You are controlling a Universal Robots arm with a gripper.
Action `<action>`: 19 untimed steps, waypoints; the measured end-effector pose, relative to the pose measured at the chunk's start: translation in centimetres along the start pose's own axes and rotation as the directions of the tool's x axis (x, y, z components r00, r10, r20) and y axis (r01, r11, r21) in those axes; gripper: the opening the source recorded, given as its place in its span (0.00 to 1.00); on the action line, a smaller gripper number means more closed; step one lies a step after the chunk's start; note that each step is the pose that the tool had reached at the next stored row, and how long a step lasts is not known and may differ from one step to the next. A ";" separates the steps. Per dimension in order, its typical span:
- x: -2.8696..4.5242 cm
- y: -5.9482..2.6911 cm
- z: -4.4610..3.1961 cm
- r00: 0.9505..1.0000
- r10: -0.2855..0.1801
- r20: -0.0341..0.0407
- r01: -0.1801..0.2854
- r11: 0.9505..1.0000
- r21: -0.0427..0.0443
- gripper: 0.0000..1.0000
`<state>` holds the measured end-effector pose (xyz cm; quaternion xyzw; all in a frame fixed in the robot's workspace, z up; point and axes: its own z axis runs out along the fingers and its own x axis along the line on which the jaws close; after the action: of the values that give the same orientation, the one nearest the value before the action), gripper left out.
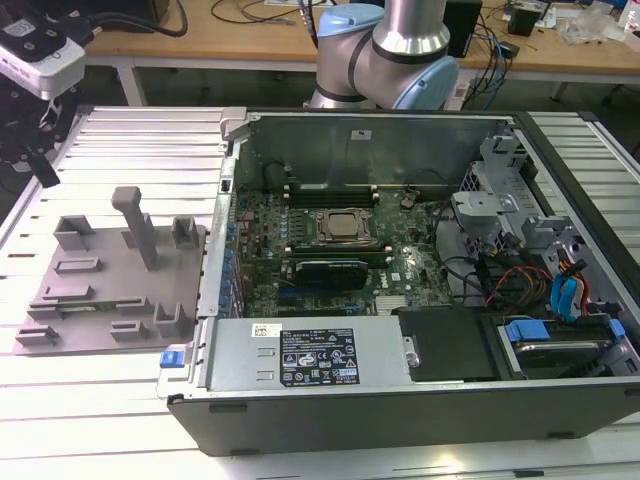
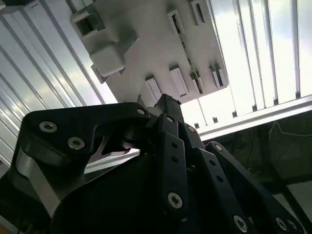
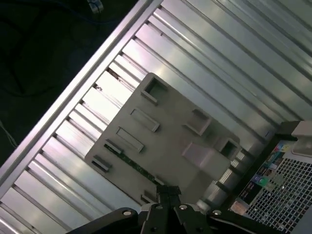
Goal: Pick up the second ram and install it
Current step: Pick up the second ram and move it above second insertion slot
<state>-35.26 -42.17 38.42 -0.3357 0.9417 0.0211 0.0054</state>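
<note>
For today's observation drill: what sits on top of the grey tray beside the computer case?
Upright holders rise from the grey tray. In the first wrist view a thin green edge, probably the second ram, shows sunk into it. Its chips are hidden.

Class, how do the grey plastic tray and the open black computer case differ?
The grey plastic tray is low and small; the black computer case is deep and far larger. The tray carries upright holders; the case holds a green motherboard. Both rest on the slatted metal table.
</note>
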 end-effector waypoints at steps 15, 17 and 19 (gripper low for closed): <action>0.00 0.00 0.00 0.970 -0.245 -0.008 0.245 0.970 -0.007 0.08; 0.00 0.00 0.00 0.958 -0.287 -0.009 0.287 0.958 -0.008 0.08; 0.00 0.00 0.00 0.953 -0.304 -0.010 0.304 0.953 -0.009 0.08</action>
<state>-35.26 -42.17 38.42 -0.4767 0.8788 0.0217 0.0021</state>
